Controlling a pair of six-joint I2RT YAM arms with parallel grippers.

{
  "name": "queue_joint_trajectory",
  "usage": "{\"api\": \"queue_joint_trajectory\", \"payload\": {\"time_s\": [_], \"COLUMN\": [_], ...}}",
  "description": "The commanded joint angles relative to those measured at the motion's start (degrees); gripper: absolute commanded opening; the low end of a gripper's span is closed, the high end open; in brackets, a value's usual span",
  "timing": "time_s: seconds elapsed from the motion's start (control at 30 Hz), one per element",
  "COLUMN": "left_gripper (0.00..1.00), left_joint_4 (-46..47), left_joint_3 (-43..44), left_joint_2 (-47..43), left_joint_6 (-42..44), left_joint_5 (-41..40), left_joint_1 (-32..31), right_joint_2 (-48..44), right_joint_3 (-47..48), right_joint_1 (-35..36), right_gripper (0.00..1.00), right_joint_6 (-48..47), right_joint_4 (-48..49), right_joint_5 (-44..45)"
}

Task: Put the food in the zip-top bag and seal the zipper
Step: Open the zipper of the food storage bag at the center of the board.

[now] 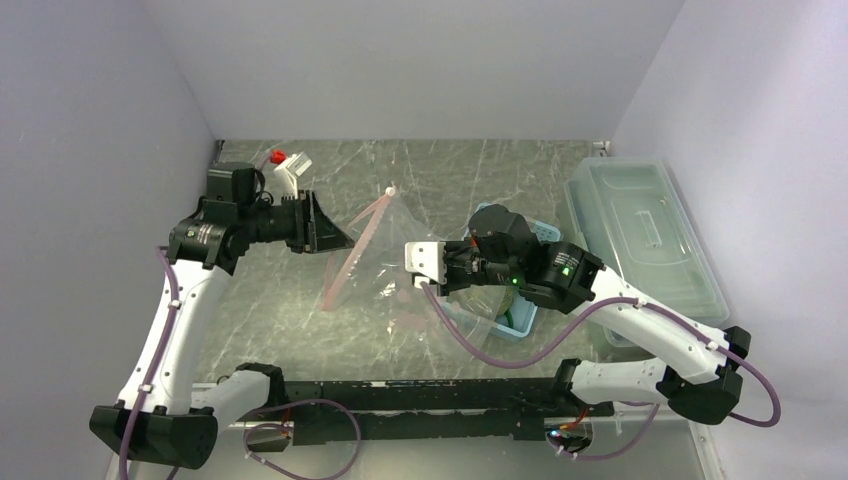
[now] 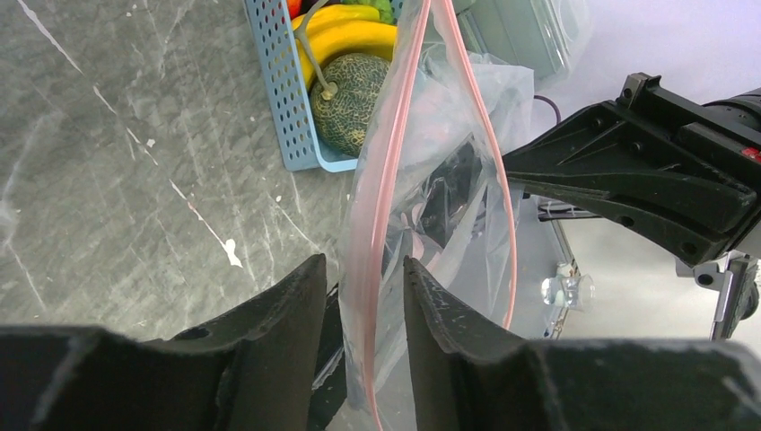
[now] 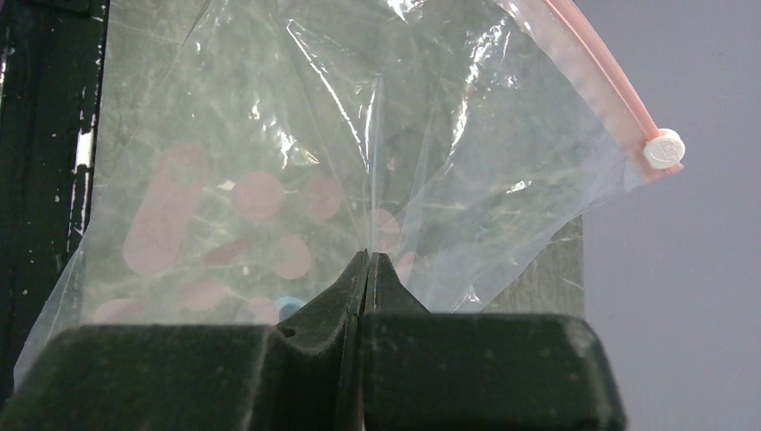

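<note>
A: Left fingers (image 2: 310, 287) straddle the pink zipper (image 2: 375, 180), parted; the food (image 2: 350, 99) sits in the basket (image 2: 283, 99) beyond them. Risk?
B: The slick lip may slide out, collapsing the mouth. Left arm (image 1: 175, 320) reaches level, rightward; right fingers (image 3: 363, 269), pinched shut on the zip-top bag (image 3: 449, 153), point left, elbow bent.

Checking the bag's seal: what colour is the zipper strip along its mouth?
The zipper strip is pale pink, clearest in the left wrist view.
</note>
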Motion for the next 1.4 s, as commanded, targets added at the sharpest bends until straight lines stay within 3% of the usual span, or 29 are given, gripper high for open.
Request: {"api": "queue_joint_trajectory", "payload": {"time_s": [0.0, 0.13, 0.33, 0.63, 0.73, 0.87, 0.9, 1.23, 1.37], "left_gripper": [0.39, 0.34, 0.42, 0.4, 0.35, 0.1, 0.0, 0.0, 0.0], "left_joint_4": [-0.11, 0.11, 0.1, -0.18, -0.26, -0.75, -0.99, -6.4, -9.46], "left_joint_3": [1.69, 1.18, 0.64, -0.05, -0.23, 0.14, 0.38, 7.14, 11.76], "left_joint_2": [0.27, 0.01, -0.08, 0.39, 0.62, 0.97, 0.97, 1.36, 1.9], "left_joint_6": [1.69, 1.55, 1.67, 2.02, 2.22, 2.37, 2.33, 2.44, 2.78], "left_joint_5": [0.12, 0.74, 1.47, 1.2, 1.29, 0.97, 0.32, -8.81, -14.0], "left_joint_1": [-0.38, -0.42, -0.53, -1.15, -1.39, -1.61, -1.62, -1.62, -1.62], "right_joint_2": [-0.3, -0.58, -0.27, -0.25, -0.47, -0.37, -0.39, 0.51, 0.47], "right_joint_3": [2.31, 1.84, 2.5, 2.43, 2.17, 2.5, 2.48, 2.92, 2.53], "right_joint_1": [0.06, 0.06, 0.06, 0.06, 0.06, 0.06, 0.11, 0.06, 0.06], "right_gripper": [0.0, 0.0, 0.0, 0.0, 0.0, 0.0, 0.0, 0.0, 0.15], "right_joint_6": [-1.2, -1.17, -1.34, -1.17, -1.0, -0.91, -0.91, 0.43, 1.14], "right_joint_4": [0.08, 0.72, 1.14, 1.67, 2.01, 2.19, 2.31, 5.81, 8.25], "right_joint_5": [-1.14, -1.56, -1.96, -2.16, -2.29, -2.31, -2.31, -1.59, -0.95]}}
